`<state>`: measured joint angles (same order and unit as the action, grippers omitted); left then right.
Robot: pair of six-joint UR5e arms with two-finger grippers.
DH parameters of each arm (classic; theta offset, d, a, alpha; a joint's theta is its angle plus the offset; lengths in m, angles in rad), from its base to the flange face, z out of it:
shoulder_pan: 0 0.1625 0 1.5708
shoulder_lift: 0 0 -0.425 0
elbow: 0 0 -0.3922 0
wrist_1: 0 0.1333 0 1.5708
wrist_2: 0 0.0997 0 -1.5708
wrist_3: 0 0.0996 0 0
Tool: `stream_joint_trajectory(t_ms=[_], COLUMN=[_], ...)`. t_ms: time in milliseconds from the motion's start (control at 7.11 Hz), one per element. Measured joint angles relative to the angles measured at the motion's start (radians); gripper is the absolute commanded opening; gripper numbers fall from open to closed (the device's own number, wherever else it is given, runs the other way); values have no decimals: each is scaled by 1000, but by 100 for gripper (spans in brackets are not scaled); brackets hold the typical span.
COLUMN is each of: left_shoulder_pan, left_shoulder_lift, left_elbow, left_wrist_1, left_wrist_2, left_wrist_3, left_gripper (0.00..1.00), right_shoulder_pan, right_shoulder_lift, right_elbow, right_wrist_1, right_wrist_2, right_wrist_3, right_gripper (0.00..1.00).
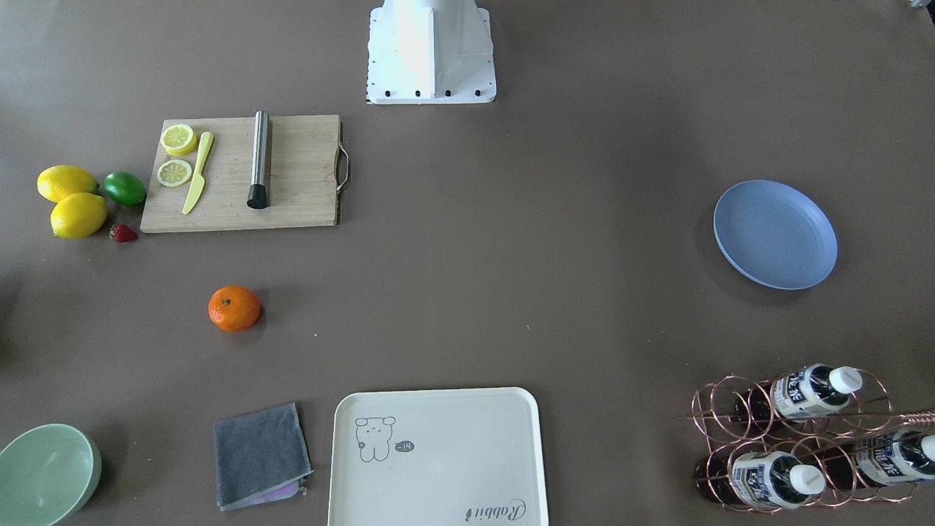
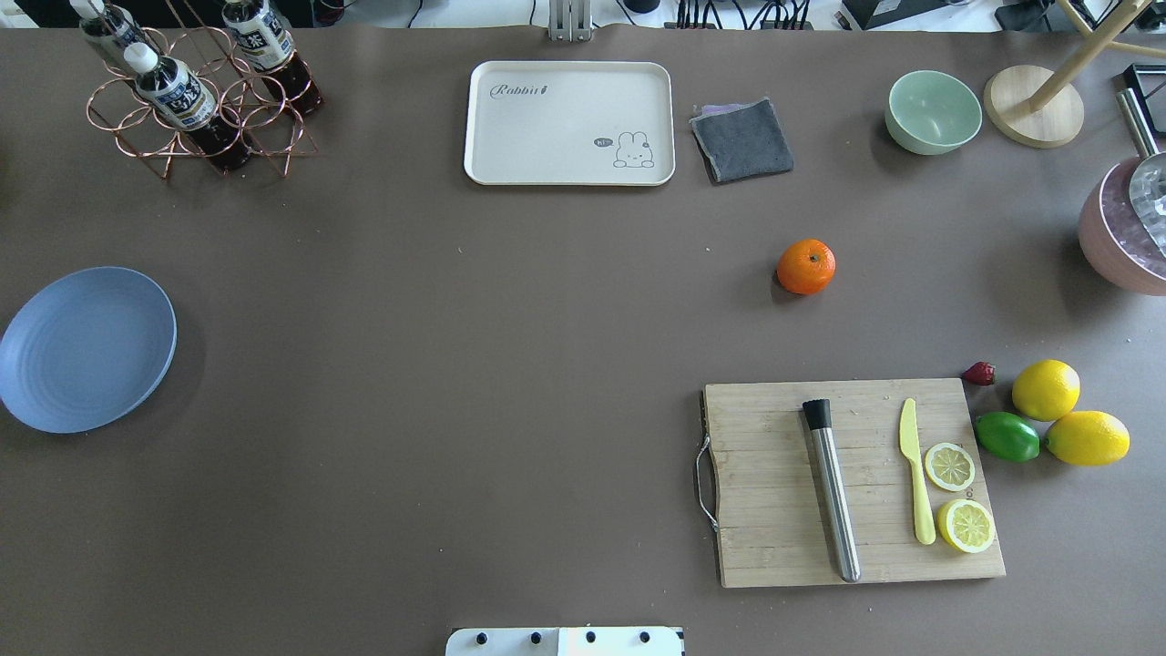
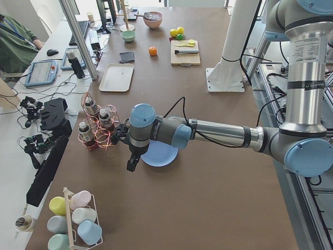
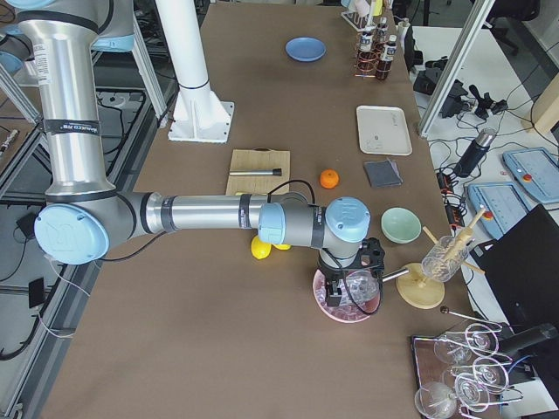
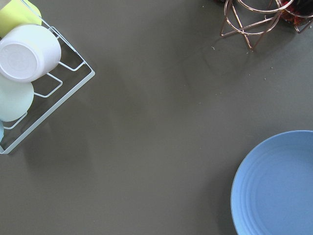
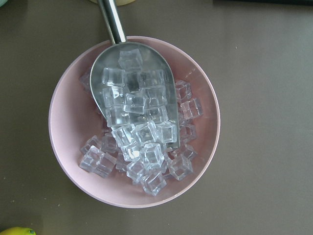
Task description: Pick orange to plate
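We are at the start: the orange (image 2: 806, 266) lies on the counter (image 2: 455, 364) near the cutting board (image 2: 774, 519), well apart from the plate (image 2: 86, 348), so our right gripper (image 4: 348, 286), whose opening we cannot tell, like the left gripper's, must next reach it.

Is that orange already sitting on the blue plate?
No, the orange lies on the bare table, far across from the plate, which holds nothing.
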<state>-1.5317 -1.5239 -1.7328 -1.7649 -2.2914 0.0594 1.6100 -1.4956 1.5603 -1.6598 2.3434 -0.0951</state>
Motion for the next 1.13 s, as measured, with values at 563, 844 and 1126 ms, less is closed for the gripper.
stream_joint_trajectory(t_ms=[563, 844, 1126], left_shoulder_pan=[1, 1, 1], left_shoulder_lift=[16, 26, 30], left_elbow=[1, 3, 6], left_wrist_1=[-12, -14, -14], left_wrist_2=[-7, -8, -8], left_wrist_3=[11, 12, 13], left_gripper=[98, 98, 98], right_shoulder_pan=[1, 1, 1], right_shoulder_lift=[-3, -2, -2], right_elbow=[-7, -8, -8], right_wrist_1=[28, 29, 29], right_wrist_2=[-1, -1, -1], right_wrist_3=[0, 0, 1], right_gripper=[100, 100, 100])
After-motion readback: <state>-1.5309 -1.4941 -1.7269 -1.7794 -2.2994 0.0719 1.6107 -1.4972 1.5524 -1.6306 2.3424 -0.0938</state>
